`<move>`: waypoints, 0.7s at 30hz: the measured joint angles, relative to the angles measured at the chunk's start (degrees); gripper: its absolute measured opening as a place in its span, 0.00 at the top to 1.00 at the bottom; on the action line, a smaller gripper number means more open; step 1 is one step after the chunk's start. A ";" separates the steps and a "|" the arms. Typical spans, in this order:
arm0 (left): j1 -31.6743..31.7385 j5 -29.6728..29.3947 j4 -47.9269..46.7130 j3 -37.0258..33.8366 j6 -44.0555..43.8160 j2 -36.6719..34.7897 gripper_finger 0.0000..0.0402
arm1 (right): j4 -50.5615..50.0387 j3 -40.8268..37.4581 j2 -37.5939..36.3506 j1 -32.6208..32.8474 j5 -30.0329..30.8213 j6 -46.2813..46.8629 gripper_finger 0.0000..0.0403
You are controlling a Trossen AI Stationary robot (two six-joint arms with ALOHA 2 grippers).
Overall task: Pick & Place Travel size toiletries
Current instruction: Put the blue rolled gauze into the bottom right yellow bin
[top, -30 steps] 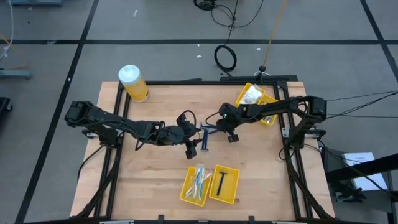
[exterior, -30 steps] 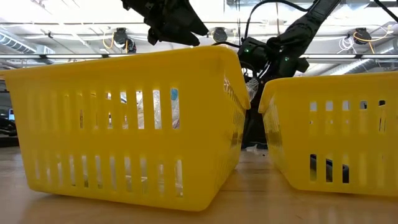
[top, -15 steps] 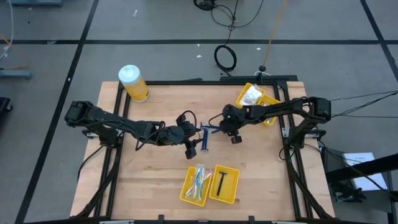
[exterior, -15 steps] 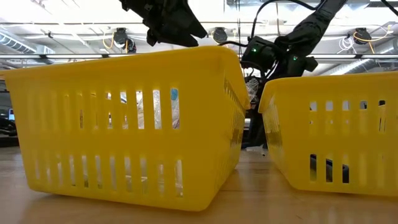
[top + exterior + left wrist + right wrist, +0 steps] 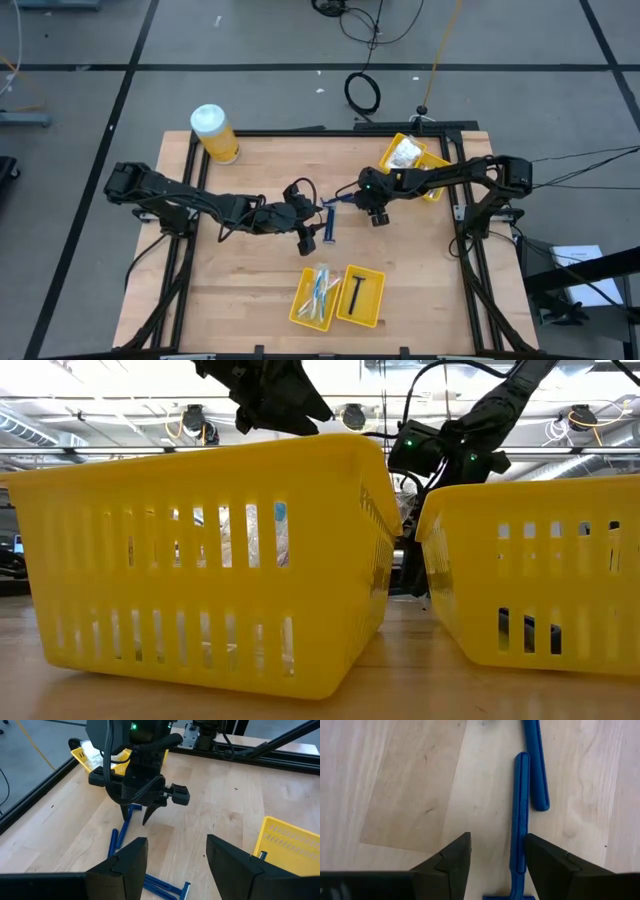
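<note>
1. The right fingers [image 5: 465, 865] are standing apart, holding nothing. One blue razor [image 5: 520, 820] is lying on the wood just beside them, with its handle running out ahead. A second blue razor [image 5: 536, 765] is lying right next to it, a little farther off.
2. Seen from above, the right gripper [image 5: 374, 213] is hanging over the middle of the tabletop [image 5: 250, 280], just beside the razors [image 5: 330, 222].
3. The left fingers [image 5: 127, 862] are spread apart too, with nothing between them. They are pointing at the right gripper [image 5: 136, 815], and the razors [image 5: 120, 837] are lying on the wood between the two.
4. From above, the left gripper [image 5: 305, 238] is sitting close to the razors on their other side. So the two arms are crowding that spot, with little room between them.
5. There is lots of bare wood toward the left edge of the tabletop.
6. A yellow bin [image 5: 337, 296] is sitting near the front edge. One side is holding light sticks [image 5: 319, 289] and the other a dark razor [image 5: 357, 290].
7. Another yellow bin [image 5: 432, 160] is sitting at the far right edge, under the right arm, holding a clear packet [image 5: 405, 152].
8. A big yellow jar [image 5: 215, 135] is standing at the far left corner, well apart from the arms.
9. In the low view, the front bin's walls [image 5: 200, 560] are hiding most of the tabletop.
</note>
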 joint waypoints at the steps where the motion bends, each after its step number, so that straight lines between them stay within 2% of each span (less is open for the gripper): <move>1: 0.00 0.00 0.00 0.00 0.00 0.00 0.50 | 0.04 0.00 0.00 0.00 0.03 -0.18 0.58; 9: 0.00 0.00 0.10 0.00 0.02 0.00 0.50 | 0.55 -0.03 -2.26 0.01 0.09 0.66 0.57; 16: 0.00 -0.04 0.12 0.00 0.24 0.00 0.50 | 1.13 0.00 -2.35 -2.99 0.75 2.61 0.59; 21: 0.00 -0.04 0.07 0.00 0.15 0.00 0.50 | 2.18 -1.59 -0.33 -5.79 -3.81 2.65 0.59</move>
